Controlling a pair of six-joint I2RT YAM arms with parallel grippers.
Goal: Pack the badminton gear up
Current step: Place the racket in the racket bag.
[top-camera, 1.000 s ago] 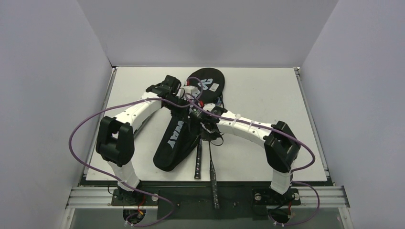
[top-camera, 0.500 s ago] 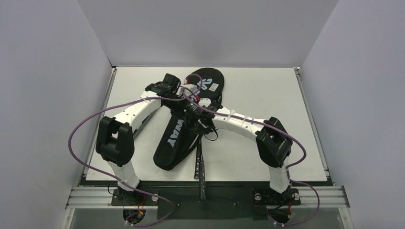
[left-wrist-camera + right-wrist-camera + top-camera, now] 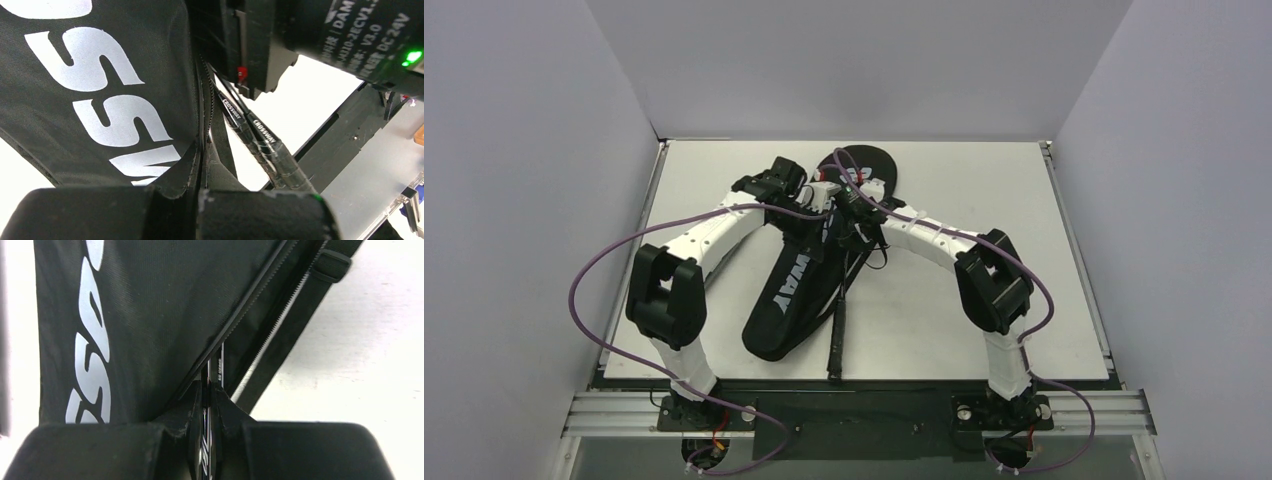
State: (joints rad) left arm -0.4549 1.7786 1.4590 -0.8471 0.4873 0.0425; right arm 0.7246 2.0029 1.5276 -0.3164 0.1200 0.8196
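Note:
The black bag (image 3: 786, 290) lettered CROSSWAY lies slanted on the table, head end at the back. My left gripper (image 3: 816, 205) is shut on the edge of its open zipper (image 3: 204, 150). Two thin black racket shafts (image 3: 247, 125) run side by side into that opening, their heads hidden inside the bag (image 3: 100, 90). Both handles (image 3: 835, 335) stick out toward the near edge. My right gripper (image 3: 852, 215) is shut on one racket shaft (image 3: 214, 367) right at the opening, beside the bag (image 3: 150, 315). In the right wrist view that gripper (image 3: 209, 392) shows the shaft pinched between its pads.
White table (image 3: 984, 200) enclosed by grey walls on three sides. A metal rail (image 3: 864, 410) runs along the near edge at the arm bases. Purple cables (image 3: 594, 265) loop off both arms. The two wrists sit close together over the bag.
My right arm has moved toward the back, sliding its racket deeper into the bag; the handle that overhung the near edge now lies beside the other one. The left gripper has kept its hold.

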